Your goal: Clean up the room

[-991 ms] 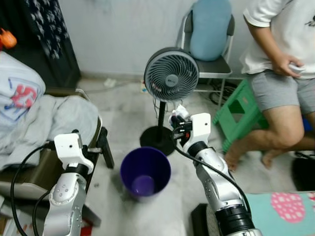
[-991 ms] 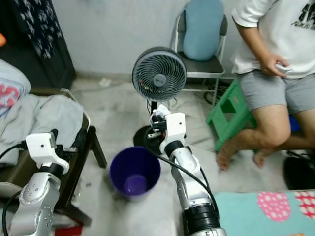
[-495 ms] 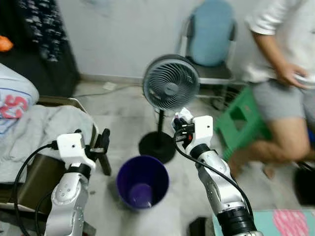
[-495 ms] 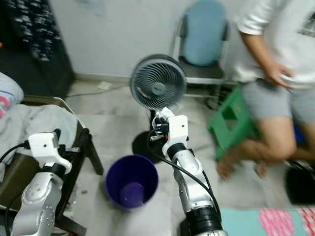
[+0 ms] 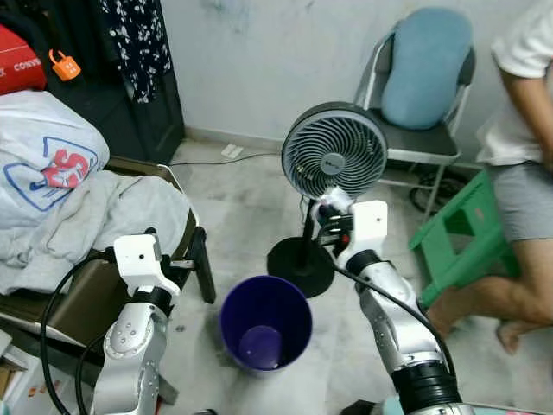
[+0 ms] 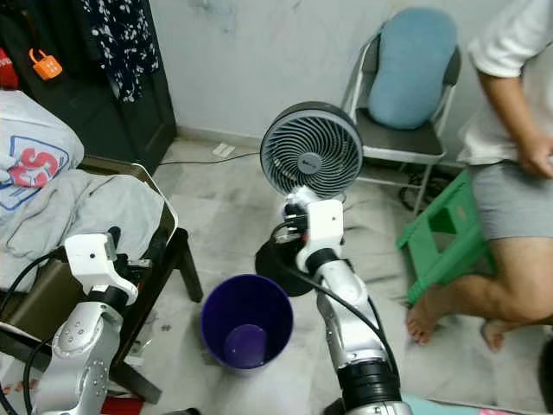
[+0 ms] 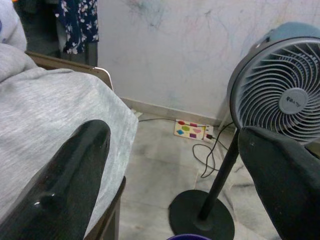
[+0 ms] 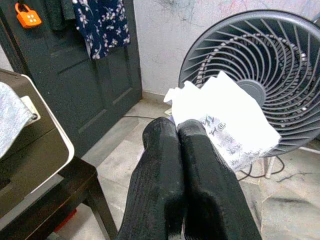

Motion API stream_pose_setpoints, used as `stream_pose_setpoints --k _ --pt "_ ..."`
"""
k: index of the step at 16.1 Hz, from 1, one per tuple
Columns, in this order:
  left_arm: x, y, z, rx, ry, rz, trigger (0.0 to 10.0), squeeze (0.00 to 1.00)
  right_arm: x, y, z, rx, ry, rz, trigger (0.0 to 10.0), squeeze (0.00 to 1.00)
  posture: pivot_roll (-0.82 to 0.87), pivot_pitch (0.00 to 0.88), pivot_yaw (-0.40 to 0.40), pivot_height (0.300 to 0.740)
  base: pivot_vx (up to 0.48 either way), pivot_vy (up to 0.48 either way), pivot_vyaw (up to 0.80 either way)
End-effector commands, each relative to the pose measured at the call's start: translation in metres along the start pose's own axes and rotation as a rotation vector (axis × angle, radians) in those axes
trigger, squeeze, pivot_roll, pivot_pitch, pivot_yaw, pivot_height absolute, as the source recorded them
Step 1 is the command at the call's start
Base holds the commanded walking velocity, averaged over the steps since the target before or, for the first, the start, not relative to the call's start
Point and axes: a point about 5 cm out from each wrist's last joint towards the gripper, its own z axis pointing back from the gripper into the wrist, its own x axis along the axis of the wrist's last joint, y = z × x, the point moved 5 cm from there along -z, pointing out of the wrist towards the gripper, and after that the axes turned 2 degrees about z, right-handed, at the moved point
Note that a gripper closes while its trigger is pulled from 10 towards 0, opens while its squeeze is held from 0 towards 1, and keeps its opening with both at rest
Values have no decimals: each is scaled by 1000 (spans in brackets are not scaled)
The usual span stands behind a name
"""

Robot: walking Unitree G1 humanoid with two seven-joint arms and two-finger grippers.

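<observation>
The right hand (image 8: 182,132) is clenched on a crumpled white printed paper wrapper (image 8: 227,117), held right of the purple plastic bin (image 5: 265,322). It looks light, soft and crushable; pinching its bunched edge suits. The left hand (image 7: 170,165) is released.

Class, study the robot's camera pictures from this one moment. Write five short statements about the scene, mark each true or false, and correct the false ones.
1. The right claw is shut on a crumpled paper. True.
2. The purple bin lies tipped over. False: it stands upright on the floor.
3. The left claw is open. True.
4. The fan sits on the chair. False: it stands on the floor.
5. The stool is red. False: it is green.
</observation>
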Motion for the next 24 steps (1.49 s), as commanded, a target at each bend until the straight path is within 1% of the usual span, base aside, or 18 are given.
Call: stream_pose_setpoints --k 1,4,5,6,7,8,9,10,11,13,15,17,19,20,21,23,24 --pt "1 2 1 3 0 -14 10000 0 1 2 -1 1 -4 -6 10000 0 -23 94 -74 740 0 0 0" --pt "2 4 1 9 -2 -21 10000 0 1 4 -1 6 -2 -7 10000 0 -18 95 -77 740 0 0 0" --pt "3 6 2 10 -4 -40 10000 0 1 5 -2 12 -3 -4 10000 0 -18 95 -77 740 0 0 800" --pt "5 11 6 6 -6 -63 10000 0 0 8 -2 18 -3 -2 10000 0 -10 98 -74 740 0 0 800" --pt "4 22 13 14 9 -74 10000 0 -1 10 -1 17 -1 -12 10000 0 -4 101 -71 740 0 0 800" --pt "3 28 19 17 18 -81 10000 0 -2 10 0 14 0 -16 10000 0 4 108 -67 740 0 0 800" --pt "1 33 25 10 30 -83 10000 0 -3 10 0 8 2 -22 10000 0 7 112 -65 740 0 0 800" --pt "2 34 29 -6 33 -86 10000 0 -3 9 1 4 1 -25 10000 0 8 114 -64 740 0 0 800" --pt "2 31 33 -58 36 -91 10000 0 -4 5 1 -10 3 -23 10000 0 11 121 -63 740 0 0 419" --pt "4 22 38 -150 45 -84 10000 0 -5 -11 3 -51 13 -6 10000 0 10 130 -59 740 0 0 0" --pt "5 9 43 -244 58 -58 10000 0 -9 -28 8 -96 27 19 10000 0 9 136 -58 740 0 0 0" --pt "7 -7 50 -353 77 -49 10000 0 -12 -49 16 -155 44 52 10000 0 10 145 -56 740 0 0 0" --pt "10 -20 53 -431 88 -57 10000 0 -20 -65 24 -197 70 82 10000 0 10 158 -51 740 0 0 0" --pt "11 -25 54 -464 95 -73 10000 0 -26 -70 28 -216 86 92 10000 0 17 169 -45 740 0 0 0" --pt "12 -27 56 -484 97 -97 10000 0 -30 -72 30 -225 97 91 10000 0 24 176 -37 740 0 0 0" --pt "14 -30 55 -486 95 -87 10000 0 -39 -75 33 -244 120 84 10000 0 32 187 -24 740 0 0 0" --pt "15 -34 56 -501 100 -84 10000 0 -47 -78 36 -255 139 83 10000 0 35 195 -15 740 0 0 0"
